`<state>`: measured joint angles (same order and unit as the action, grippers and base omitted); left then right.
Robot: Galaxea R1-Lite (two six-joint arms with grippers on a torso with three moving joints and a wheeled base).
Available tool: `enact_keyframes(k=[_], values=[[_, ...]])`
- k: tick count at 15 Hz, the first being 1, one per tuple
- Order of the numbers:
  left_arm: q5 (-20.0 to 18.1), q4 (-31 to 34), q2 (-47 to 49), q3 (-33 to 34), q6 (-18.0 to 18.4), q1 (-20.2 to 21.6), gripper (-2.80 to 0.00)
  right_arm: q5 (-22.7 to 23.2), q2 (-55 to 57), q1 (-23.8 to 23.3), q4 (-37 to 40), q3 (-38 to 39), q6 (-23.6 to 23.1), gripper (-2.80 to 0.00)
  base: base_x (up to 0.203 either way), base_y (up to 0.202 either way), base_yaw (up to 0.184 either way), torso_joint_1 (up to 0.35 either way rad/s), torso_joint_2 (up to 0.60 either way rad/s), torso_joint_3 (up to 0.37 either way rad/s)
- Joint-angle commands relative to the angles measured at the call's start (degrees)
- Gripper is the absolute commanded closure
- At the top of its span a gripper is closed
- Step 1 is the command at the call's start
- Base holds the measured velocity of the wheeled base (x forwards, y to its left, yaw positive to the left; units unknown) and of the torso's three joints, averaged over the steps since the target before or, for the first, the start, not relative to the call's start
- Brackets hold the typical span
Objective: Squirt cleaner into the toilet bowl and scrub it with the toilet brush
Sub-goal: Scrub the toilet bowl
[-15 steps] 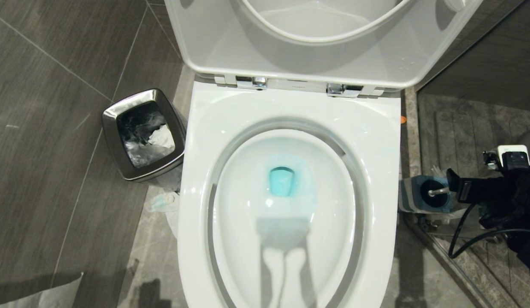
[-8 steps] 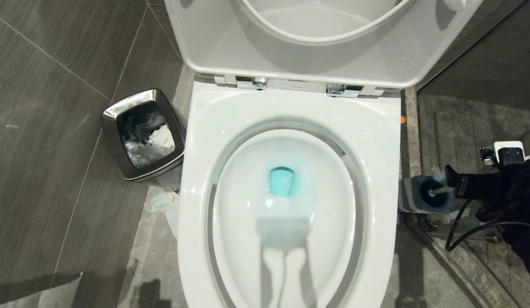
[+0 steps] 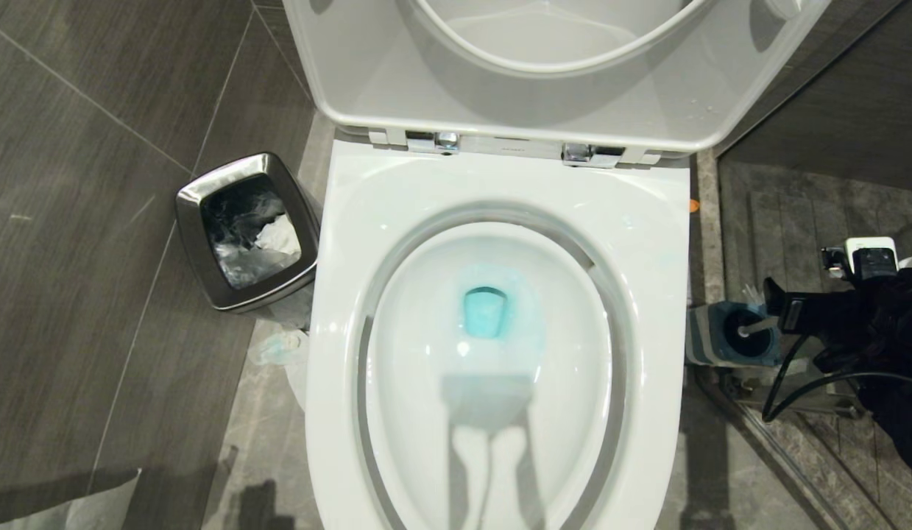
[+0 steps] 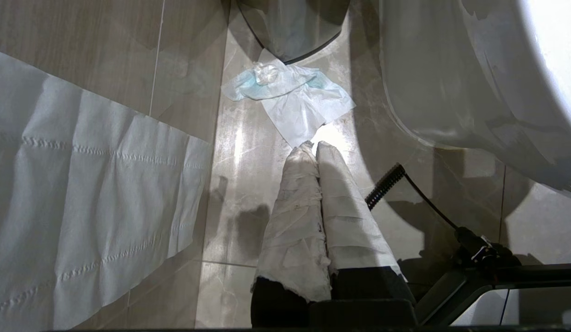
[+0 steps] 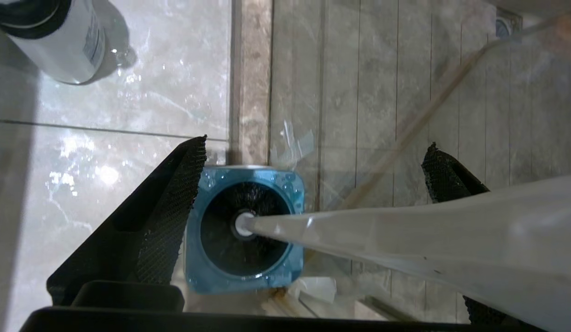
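Beside the large glossy white ceramic toilet bowl [image 3: 492, 353], on the robot's right, the square blue-topped, grey-striped holder [image 3: 732, 335] is seen standing on the floor, with the slim toilet brush [image 3: 756, 327] seated in it. The whitish-grey plastic handle of the brush is seen rising from the dark round opening of the holder [image 5: 244, 228] toward the right gripper [image 3: 783, 313]. In the right wrist view the right gripper [image 5: 313, 184] is shown with its black textured fingers [image 5: 174, 203] spread wide, one on each side of the handle [image 5: 405, 244]; the handle passes between them and no contact with it can be made out.

Turquoise-blue cleaner [image 3: 486, 309] is seen tinting the water at the bottom of the bowl. The white plastic seat and lid [image 3: 544, 81] are raised against the back.

On the robot's left of the bowl, a small square steel waste bin [image 3: 246, 232] is placed on the dark tiled floor [image 3: 95, 258], with crumpled white material inside. A blue-stained piece of tissue [image 4: 287, 94] lies on the floor near the base of the bowl.

The left gripper [image 4: 313, 147] is parked low over the floor, its white-wrapped fingers [image 4: 294, 216] pressed together and holding nothing. A wide sheet of white paper [image 4: 82, 193] hangs down by the wall beside it.
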<state>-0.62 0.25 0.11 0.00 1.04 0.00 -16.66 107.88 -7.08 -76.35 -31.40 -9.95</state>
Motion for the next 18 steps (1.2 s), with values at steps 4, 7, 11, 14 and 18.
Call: enact_keyframes(k=[4, 7, 11, 14, 18], values=[[0.0, 0.0, 0.0, 0.1, 0.0, 0.0, 0.00, 0.3, 0.6, 0.1, -0.6, -2.0, -0.2, -2.80, 0.000, 0.000, 0.000, 0.000, 0.00, 0.000], [0.0, 0.0, 0.0, 0.1, 0.0, 0.0, 0.00, 2.0, 0.7, 0.0, -0.9, -2.3, -0.1, 0.00, 0.000, 0.000, 0.000, 0.000, 0.00, 0.000], [0.0, 0.0, 0.0, 0.1, 0.0, 0.0, 0.00, 1.9, 1.3, 0.1, -1.1, -2.4, -0.2, 0.00, 0.000, 0.000, 0.000, 0.000, 0.00, 0.000], [0.0, 0.0, 0.0, 0.1, 0.0, 0.0, 0.00, 1.9, 1.3, 0.1, -1.8, -2.4, 0.3, 0.00, 0.000, 0.000, 0.000, 0.000, 0.00, 0.000], [0.0, 0.0, 0.0, 0.1, 0.0, 0.0, 0.00, 2.2, 0.7, 0.1, -6.3, -1.8, 1.3, 0.00, 0.000, 0.000, 0.000, 0.000, 0.00, 0.000]])
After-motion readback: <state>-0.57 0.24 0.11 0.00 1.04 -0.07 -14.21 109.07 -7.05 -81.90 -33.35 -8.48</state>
